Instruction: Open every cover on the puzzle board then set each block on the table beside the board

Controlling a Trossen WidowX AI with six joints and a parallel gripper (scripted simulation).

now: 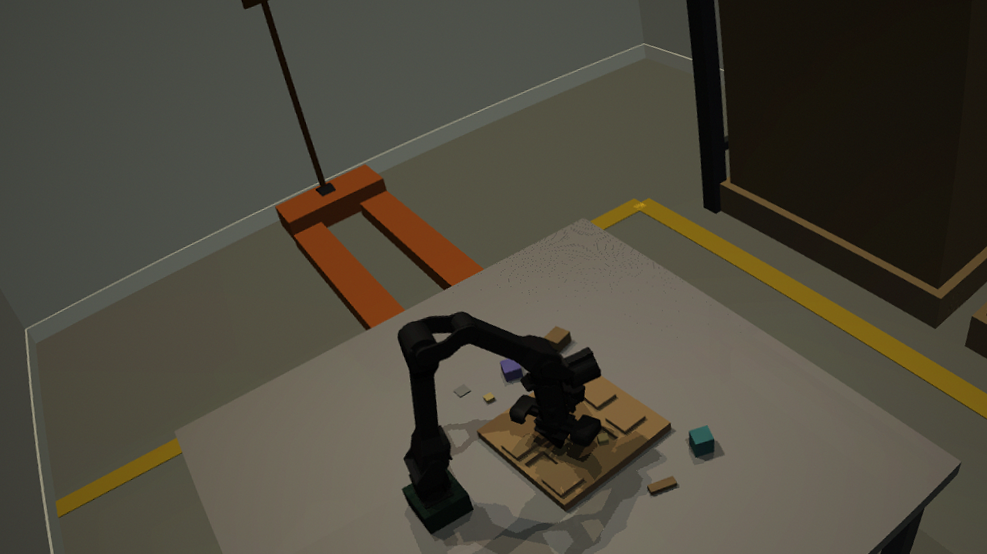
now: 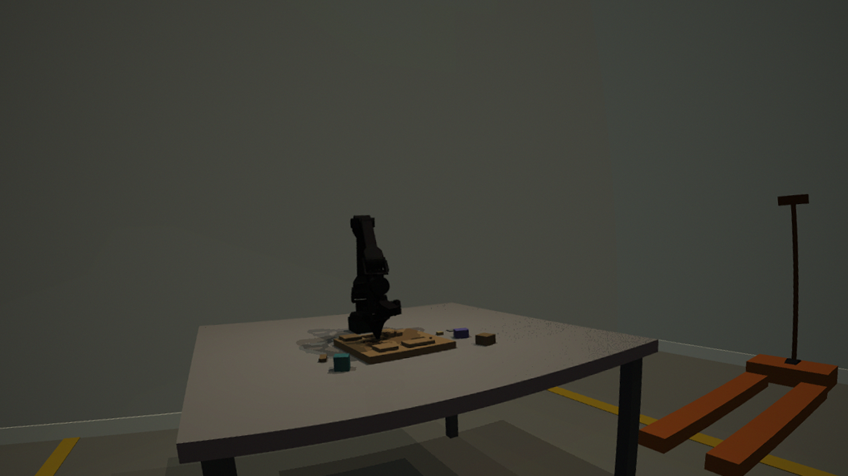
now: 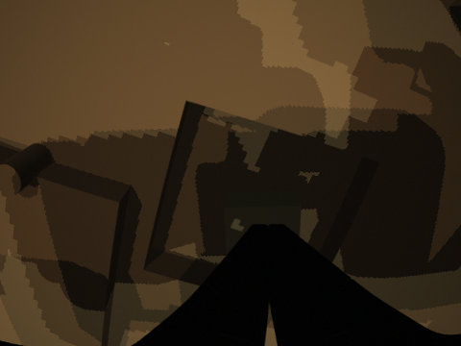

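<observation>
On the pale counter [image 1: 313,470] [image 2: 272,392], covers look open, but blocks remain within the board [image 1: 644,437] [image 2: 412,352] beneath the closed, empty pincer [image 1: 571,448] [image 2: 377,337] [image 3: 267,240]

wrist view: block [image 3: 261,216] partly hidden behind pincer [image 3: 269,225] | top view: rack [image 1: 707,10] cropped by upper edge

Warm tan is shown by the puzzle board [image 1: 498,436] [image 2: 442,345]. Teal is seen on one cube [image 1: 701,440] [image 2: 341,362], violet on another block [image 1: 510,369] [image 2: 461,333]. Plain black is worn by the arm [image 1: 425,396] [image 2: 367,243], and pale grey by the table [image 1: 317,488] [image 2: 272,392].
</observation>
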